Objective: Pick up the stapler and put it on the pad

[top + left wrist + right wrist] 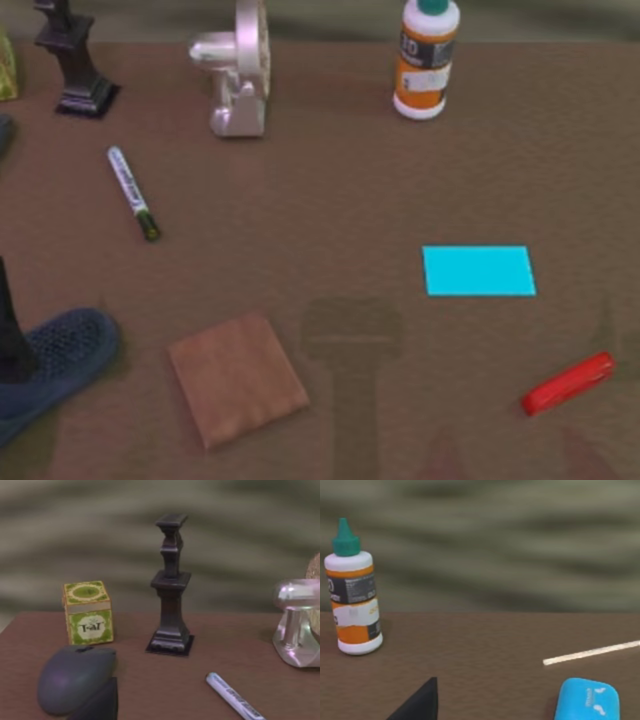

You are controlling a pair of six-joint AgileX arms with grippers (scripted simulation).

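The stapler, a slim red bar, lies slanted on the table at the front right. The pad, a flat cyan rectangle, lies bare a little behind it and to its left. Neither shows in the wrist views. My left gripper hangs low at the table's left side, one dark fingertip showing beside the shoe, nothing held. My right gripper is outside the top view; its wrist view shows one dark fingertip over bare table, far from the glue bottle. Both stand open.
A brown square slab lies front centre, a blue-grey shoe front left, a white-and-green marker mid left. At the back stand a dark candlestick, a silver appliance and a glue bottle. A green box sits far left.
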